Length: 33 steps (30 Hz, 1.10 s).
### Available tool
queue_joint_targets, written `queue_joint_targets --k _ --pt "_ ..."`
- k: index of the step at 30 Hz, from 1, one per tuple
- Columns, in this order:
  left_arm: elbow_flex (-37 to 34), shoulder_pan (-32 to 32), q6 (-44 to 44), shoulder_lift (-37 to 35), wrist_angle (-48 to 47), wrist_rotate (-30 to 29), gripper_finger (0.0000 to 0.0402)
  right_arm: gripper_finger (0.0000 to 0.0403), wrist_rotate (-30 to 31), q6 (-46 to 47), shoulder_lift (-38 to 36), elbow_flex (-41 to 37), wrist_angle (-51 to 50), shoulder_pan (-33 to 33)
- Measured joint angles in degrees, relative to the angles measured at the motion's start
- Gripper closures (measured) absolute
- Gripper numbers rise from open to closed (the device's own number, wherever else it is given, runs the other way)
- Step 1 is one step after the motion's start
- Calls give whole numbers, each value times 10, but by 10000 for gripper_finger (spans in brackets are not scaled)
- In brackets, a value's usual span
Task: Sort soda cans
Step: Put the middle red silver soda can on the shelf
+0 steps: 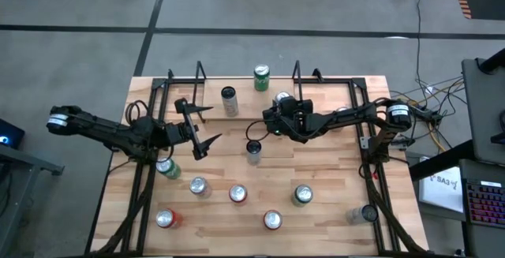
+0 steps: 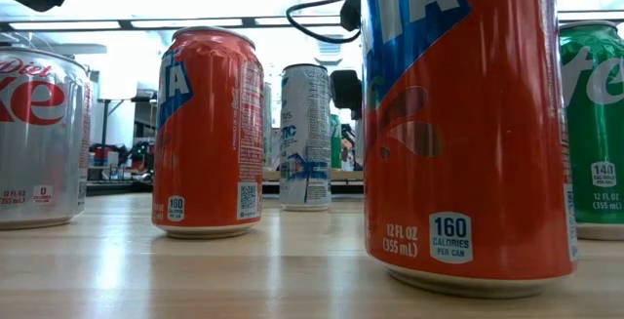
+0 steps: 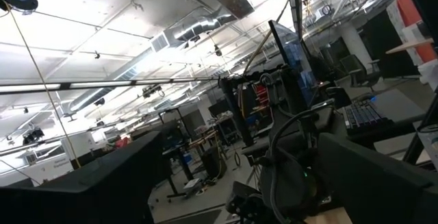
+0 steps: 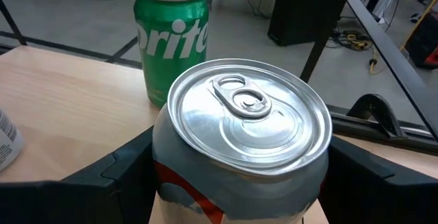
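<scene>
Right gripper (image 4: 239, 183) jaws clamped on silver-topped can (image 4: 250, 125), upper centre; left gripper (image 1: 201, 128) jaws spread wide, centre left, holding nothing.

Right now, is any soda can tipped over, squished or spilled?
Nothing stands out. Every soda can in view stands upright on the table, with no spill. The right end effector grips a silver can beside a green can; the left end effector waits open at the table's left.
</scene>
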Motion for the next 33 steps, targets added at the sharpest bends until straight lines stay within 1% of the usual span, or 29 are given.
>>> queue_joint_targets --k 10,29,33 --pt "0 2 0 0 0 0 27 108 -5 -13 0 0 8 0" --pt "0 3 0 0 0 0 27 108 -9 -8 0 0 9 0" --pt "0 3 0 0 0 0 27 100 -11 -10 0 0 9 0"
